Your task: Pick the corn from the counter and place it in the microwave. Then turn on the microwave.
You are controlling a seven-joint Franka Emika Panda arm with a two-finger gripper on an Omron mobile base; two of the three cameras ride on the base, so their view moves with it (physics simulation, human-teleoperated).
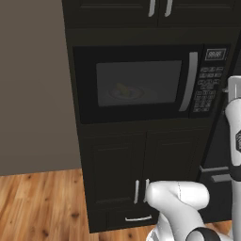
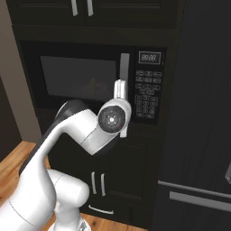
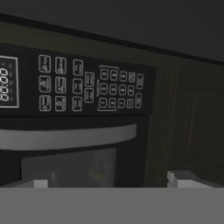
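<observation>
The black microwave (image 1: 141,82) is built into dark cabinetry, and its door with the curved silver handle (image 1: 190,80) is closed. Through the grey window the corn (image 1: 123,89) lies on the turntable plate as a small yellow shape. It shows only faintly in the right base view (image 2: 92,83) and in the hand view (image 3: 98,168). My gripper (image 3: 111,181) is open and empty, its fingertips (image 3: 183,178) far apart. It faces the keypad (image 3: 87,85) and display (image 3: 6,83) from close by. The hand view is rolled sideways. The counter is out of view.
Dark cabinet doors with silver handles (image 1: 141,190) and a drawer (image 1: 136,219) sit below the microwave, and more cabinets above it. A tall dark fridge (image 2: 198,135) stands to the right. A grey wall (image 1: 33,84) and wood floor (image 1: 37,207) lie to the left.
</observation>
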